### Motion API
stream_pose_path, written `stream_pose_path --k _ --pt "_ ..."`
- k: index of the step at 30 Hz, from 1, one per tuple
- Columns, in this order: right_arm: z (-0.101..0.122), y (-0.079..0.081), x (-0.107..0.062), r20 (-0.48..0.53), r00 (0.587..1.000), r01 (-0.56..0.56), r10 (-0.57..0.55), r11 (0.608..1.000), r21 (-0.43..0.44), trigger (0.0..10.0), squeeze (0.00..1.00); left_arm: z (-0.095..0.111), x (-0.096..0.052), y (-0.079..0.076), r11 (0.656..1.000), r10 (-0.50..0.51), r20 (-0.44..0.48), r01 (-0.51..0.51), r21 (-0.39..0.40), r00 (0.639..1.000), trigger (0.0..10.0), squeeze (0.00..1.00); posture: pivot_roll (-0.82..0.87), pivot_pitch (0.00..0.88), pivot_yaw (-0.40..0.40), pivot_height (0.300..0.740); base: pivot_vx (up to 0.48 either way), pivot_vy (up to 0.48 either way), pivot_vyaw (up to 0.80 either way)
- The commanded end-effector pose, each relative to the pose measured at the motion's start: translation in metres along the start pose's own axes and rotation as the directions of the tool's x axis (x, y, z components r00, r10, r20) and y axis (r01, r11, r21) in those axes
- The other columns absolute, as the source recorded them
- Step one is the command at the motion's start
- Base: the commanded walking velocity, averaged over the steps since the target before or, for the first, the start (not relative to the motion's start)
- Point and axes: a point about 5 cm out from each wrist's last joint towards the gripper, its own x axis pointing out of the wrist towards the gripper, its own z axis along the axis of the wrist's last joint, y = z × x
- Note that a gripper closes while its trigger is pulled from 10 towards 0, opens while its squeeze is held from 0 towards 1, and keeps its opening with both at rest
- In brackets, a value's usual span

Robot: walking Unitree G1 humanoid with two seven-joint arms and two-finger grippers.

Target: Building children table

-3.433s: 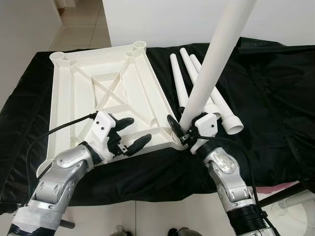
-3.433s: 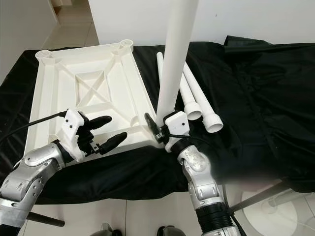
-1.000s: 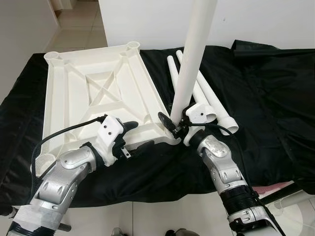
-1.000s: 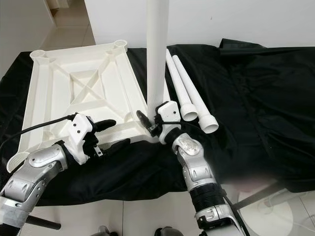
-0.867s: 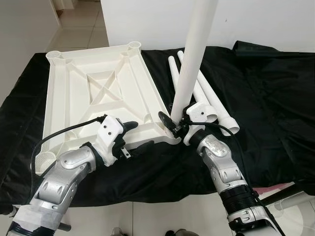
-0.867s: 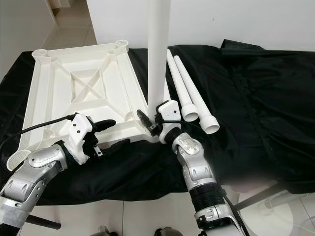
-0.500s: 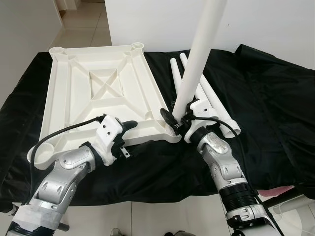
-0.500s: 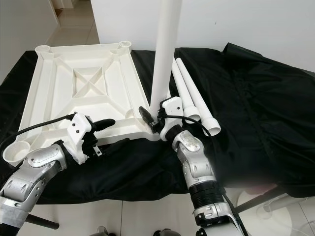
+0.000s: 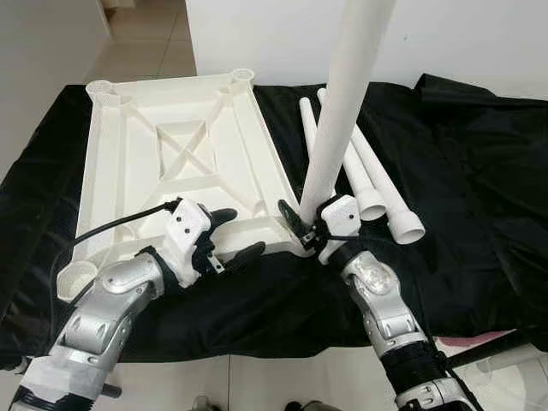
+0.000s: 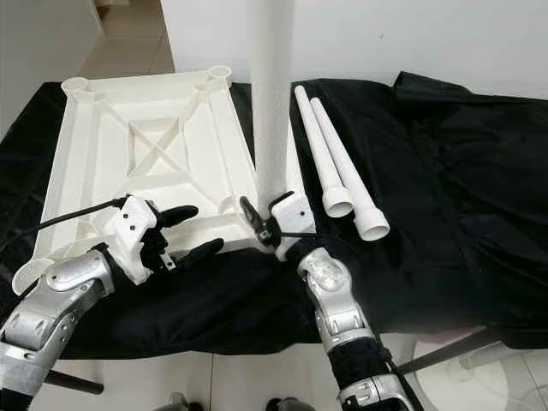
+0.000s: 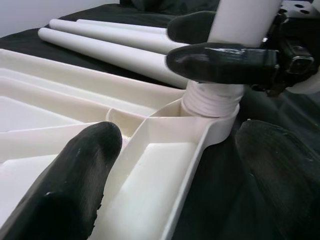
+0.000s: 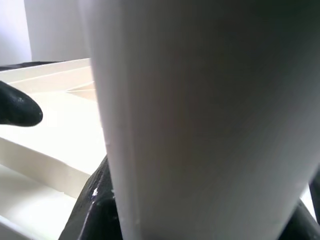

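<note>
A black cloth (image 9: 462, 171) covers the work surface before me, creased and bunched toward my right. Beyond it stand a white wall (image 9: 479, 34) and a strip of pale tiled floor (image 9: 145, 34).

The white table top (image 9: 180, 163) lies upside down on the cloth, ribbed underside up, with a crossed brace at its centre. Round leg sockets show at its far corners and at the near left corner (image 9: 75, 278).

One white table leg (image 9: 342, 103) stands nearly upright at the near right corner of the top. In my left wrist view its threaded end (image 11: 212, 102) sits in that corner socket. My right gripper (image 9: 306, 231) is clamped around the base of this leg, black fingers pressed against both sides of it. In my right wrist view the leg blocks almost everything; part of the top and one finger of my other gripper are seen beside it.

My left gripper (image 9: 229, 235) is at the near edge of the table top, fingers spread apart, one above the rim and one over the cloth in front. I cannot tell whether either touches the plastic.

Spare legs (image 10: 338, 171) lie side by side on the cloth just right of the top, wide ends toward me. The upright leg partly hides them in the left eye view.
</note>
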Motion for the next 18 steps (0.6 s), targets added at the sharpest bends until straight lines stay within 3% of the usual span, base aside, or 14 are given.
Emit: stream_pose_path --k 1,4,7,10,14,16,17,18 --pt "0.000 -0.004 -0.006 0.006 1.000 0.022 -0.022 0.999 -0.035 10.0 0.00 0.000 -0.003 0.003 0.999 -0.032 -0.006 0.032 0.006 0.999 10.0 0.00 -0.02 0.135 -0.005 0.740 0.000 0.000 0.00" --pt "0.021 -0.013 -0.002 0.117 0.990 0.095 -0.080 0.986 -0.134 10.0 0.00 0.004 -0.001 0.010 1.000 -0.011 0.013 0.011 -0.005 1.000 10.0 0.00 -0.03 0.136 -0.001 0.740 0.000 0.000 0.00" --pt "0.026 -0.014 -0.001 0.144 0.987 0.102 -0.077 0.979 -0.175 10.0 0.00 0.006 -0.001 0.013 1.000 -0.004 0.025 0.005 -0.018 1.000 10.0 0.00 -0.03 0.136 0.000 0.740 0.000 0.000 0.00" --pt "0.034 -0.018 0.000 0.196 0.974 0.146 -0.117 0.979 -0.139 10.0 0.00 0.008 -0.001 0.016 1.000 0.005 0.031 -0.005 -0.019 1.000 10.0 0.00 -0.03 0.135 0.002 0.740 0.000 0.000 0.00" --pt "0.041 -0.021 0.002 0.230 0.964 0.173 -0.135 0.973 -0.153 10.0 0.00 0.010 0.000 0.020 1.000 0.014 0.034 -0.013 -0.019 0.999 10.0 0.00 -0.03 0.133 0.004 0.740 0.000 0.000 0.00" --pt "0.044 -0.036 0.006 0.196 0.954 0.239 -0.228 0.971 -0.031 10.0 0.00 0.019 0.001 0.030 0.999 0.031 0.070 -0.028 -0.045 0.997 10.0 0.00 -0.03 0.126 0.003 0.740 0.000 0.000 0.00" --pt "0.044 -0.036 0.006 0.196 0.954 0.239 -0.228 0.971 -0.031 10.0 0.00 0.019 0.001 0.030 0.999 0.031 0.070 -0.028 -0.045 0.997 10.0 0.00 -0.03 0.126 0.003 0.740 0.000 0.000 0.00" --pt "0.040 -0.046 0.009 0.129 0.954 0.269 -0.272 0.962 0.042 10.0 0.00 0.025 0.003 0.037 0.998 0.038 0.095 -0.033 -0.058 0.995 10.0 0.47 -0.03 0.121 0.005 0.740 0.000 0.000 0.00"
